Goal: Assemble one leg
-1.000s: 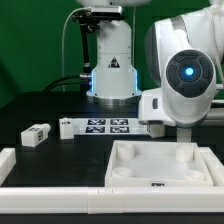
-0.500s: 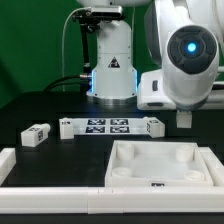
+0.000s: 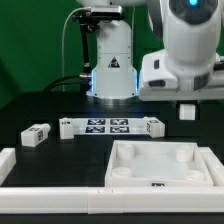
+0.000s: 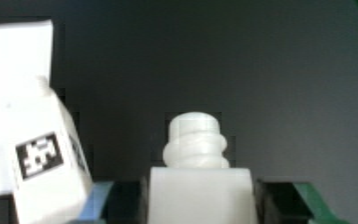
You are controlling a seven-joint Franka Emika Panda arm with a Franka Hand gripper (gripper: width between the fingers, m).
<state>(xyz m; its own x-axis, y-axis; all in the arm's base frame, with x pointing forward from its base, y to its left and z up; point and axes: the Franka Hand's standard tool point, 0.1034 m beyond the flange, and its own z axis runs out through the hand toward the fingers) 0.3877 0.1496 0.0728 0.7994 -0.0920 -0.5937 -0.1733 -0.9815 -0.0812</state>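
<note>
My gripper [image 3: 187, 104] hangs above the dark table behind the far right corner of the large white square tabletop [image 3: 160, 168], which has round corner sockets. It is shut on a short white leg [image 3: 187, 111], held clear above the table. In the wrist view the leg [image 4: 199, 160] lies between the fingers of my gripper [image 4: 199, 208], its ribbed screw tip pointing away over the dark table. Another tagged white leg [image 3: 36, 135] lies on the table at the exterior view's left.
The marker board [image 3: 108, 126] lies behind the tabletop, with small tagged white parts at its ends [image 3: 65, 127] [image 3: 153, 126]. A white rail [image 3: 20, 168] runs along the front left. A white tagged part [image 4: 25, 120] shows in the wrist view. The robot base [image 3: 112, 70] stands at the back.
The arm has risen from behind the tabletop's far right corner, lifting the leg with it. The other parts have not moved.
</note>
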